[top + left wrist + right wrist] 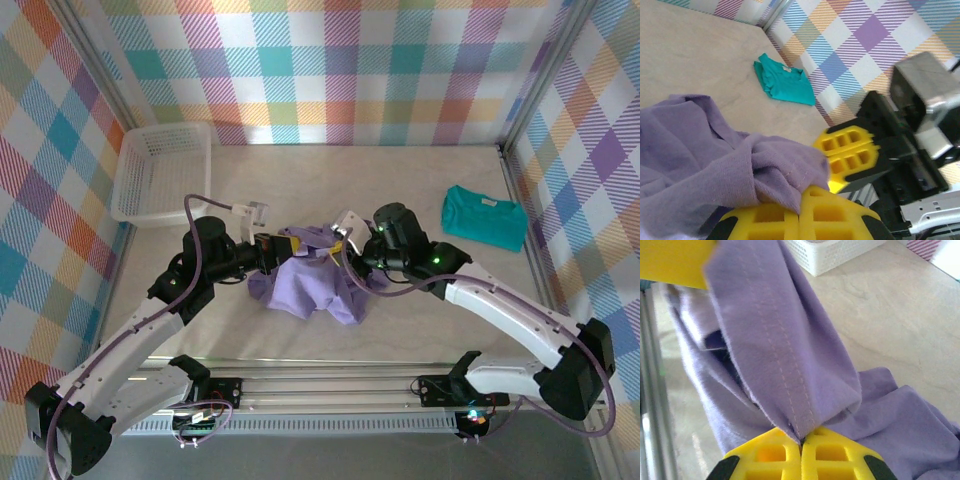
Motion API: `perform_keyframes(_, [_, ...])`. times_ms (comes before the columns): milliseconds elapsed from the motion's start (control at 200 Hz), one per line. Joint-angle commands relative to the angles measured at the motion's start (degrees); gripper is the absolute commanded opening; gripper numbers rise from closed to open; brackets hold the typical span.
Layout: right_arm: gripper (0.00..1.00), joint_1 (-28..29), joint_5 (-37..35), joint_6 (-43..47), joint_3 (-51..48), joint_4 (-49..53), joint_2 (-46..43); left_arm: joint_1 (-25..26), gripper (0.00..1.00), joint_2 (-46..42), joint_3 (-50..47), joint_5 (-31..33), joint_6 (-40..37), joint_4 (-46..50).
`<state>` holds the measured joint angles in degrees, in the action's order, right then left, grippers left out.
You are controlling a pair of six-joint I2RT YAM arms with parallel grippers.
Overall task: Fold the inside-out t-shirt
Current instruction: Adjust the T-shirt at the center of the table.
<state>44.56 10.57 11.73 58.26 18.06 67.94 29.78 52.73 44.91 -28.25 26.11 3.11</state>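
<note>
Both tools are clamped on the inside-out t-shirt (312,288): the left tool (283,244) pinches a bunched fold and the right tool (340,240) a stitched hem, with the rest heaped mid-counter (420,180). Both arms reach in from the near edge, elbows out, tools nearly meeting. The left wrist view shows the teal t-shirt (785,82) in the upper middle, while the right wrist view shows the white basket (835,255).

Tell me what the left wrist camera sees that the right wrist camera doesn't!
Left wrist view: the teal t-shirt lying on the table near the checked wall. Right wrist view: the white basket on the table. Both: the purple t-shirt, pinched by the left hand in one and the right hand in the other.
</note>
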Motion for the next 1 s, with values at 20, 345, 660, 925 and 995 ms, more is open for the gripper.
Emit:
perform_keyframes(20, [0.00, -3.3, 12.6, 0.5, 4.7, 5.1, -1.5, -1.8, 0.00, 0.5, 1.4, 1.0, 0.2, 0.9])
perform_keyframes(345, [0.00, -11.6, 33.7, -9.6, 6.5, 1.2, 1.1, -3.5, 0.26, -1.4, 0.5, 3.5, -1.5, 8.4])
perform_keyframes(660, [0.00, -11.6, 35.2, -14.5, 6.4, -3.4, 4.4, 0.9, 0.44, -5.1, 3.2, 16.8, -5.0, 19.9])
perform_keyframes(925, [0.00, -11.6, 34.8, -14.1, 6.2, -3.2, 5.1, 8.3, 0.48, 4.1, 7.4, 20.8, -7.1, 20.1])
perform_keyframes(995, [0.00, -11.6, 34.6, -14.1, 5.9, -3.2, 4.9, 8.3, 0.49, 6.7, 7.7, 19.3, -7.0, 17.8])
